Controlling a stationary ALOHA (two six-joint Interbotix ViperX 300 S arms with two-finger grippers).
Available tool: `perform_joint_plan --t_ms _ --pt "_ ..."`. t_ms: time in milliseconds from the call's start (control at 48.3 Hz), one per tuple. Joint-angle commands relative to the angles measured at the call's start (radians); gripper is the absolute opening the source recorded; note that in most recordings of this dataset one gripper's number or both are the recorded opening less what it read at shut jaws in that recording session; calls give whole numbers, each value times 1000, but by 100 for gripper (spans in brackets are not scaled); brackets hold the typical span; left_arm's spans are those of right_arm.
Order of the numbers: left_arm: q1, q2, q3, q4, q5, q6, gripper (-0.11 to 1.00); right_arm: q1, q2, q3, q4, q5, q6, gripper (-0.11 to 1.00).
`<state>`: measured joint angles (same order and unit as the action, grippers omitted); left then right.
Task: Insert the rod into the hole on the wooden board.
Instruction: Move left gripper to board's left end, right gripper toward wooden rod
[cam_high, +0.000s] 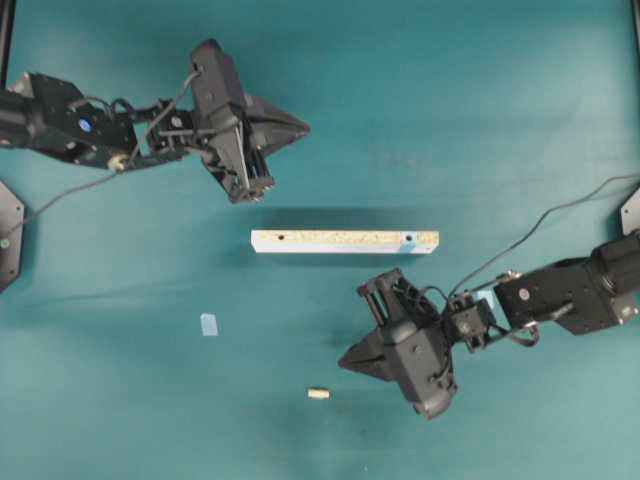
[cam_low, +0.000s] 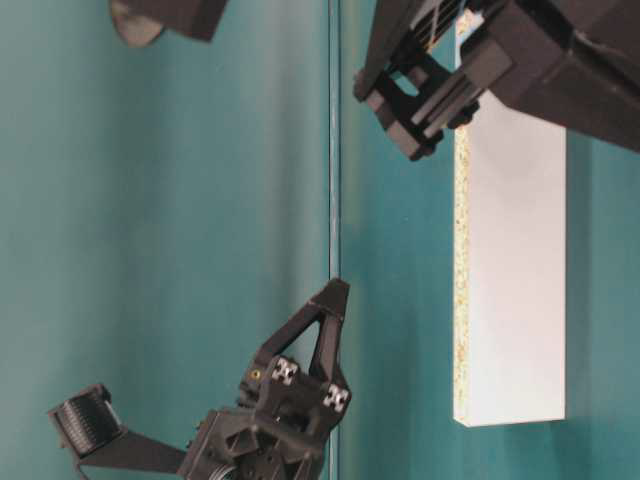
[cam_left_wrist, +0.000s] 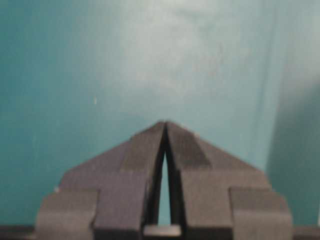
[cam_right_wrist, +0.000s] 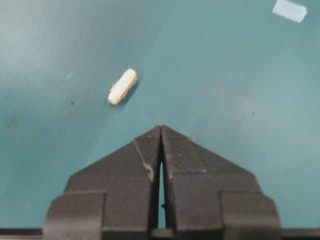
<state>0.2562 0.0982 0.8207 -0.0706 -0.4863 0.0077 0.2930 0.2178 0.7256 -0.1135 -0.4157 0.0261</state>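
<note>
The wooden board (cam_high: 345, 241) lies flat mid-table, long side left to right; it also shows in the table-level view (cam_low: 512, 270). Its blue-ringed hole (cam_high: 409, 240) is near its right end, a plain dark hole near its left end. The rod (cam_high: 318, 394) lies on the mat near the front, and in the right wrist view (cam_right_wrist: 122, 86) ahead and left of the tips. My right gripper (cam_high: 342, 362) (cam_right_wrist: 161, 127) is shut and empty, just right of the rod. My left gripper (cam_high: 304, 127) (cam_left_wrist: 165, 122) is shut and empty, behind the board's left end.
A pale-blue tape square (cam_high: 209, 324) lies on the teal mat left of the rod; it shows in the right wrist view (cam_right_wrist: 289, 10) at the top right. A cable (cam_high: 560, 210) runs from the right arm to the table's right edge.
</note>
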Motion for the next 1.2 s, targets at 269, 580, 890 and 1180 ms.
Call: perform_joint_plan --t_ms 269,580,890,1180 --pt "-35 -123 34 5 100 3 84 23 -86 -69 0 193 63 51" --pt "-66 -186 52 3 129 -8 97 25 -106 -152 0 486 187 53" --pt "-178 -195 40 5 213 -31 100 31 -109 -238 0 634 281 53" --pt "-249 -127 11 3 206 -41 100 34 -109 -287 0 767 449 53"
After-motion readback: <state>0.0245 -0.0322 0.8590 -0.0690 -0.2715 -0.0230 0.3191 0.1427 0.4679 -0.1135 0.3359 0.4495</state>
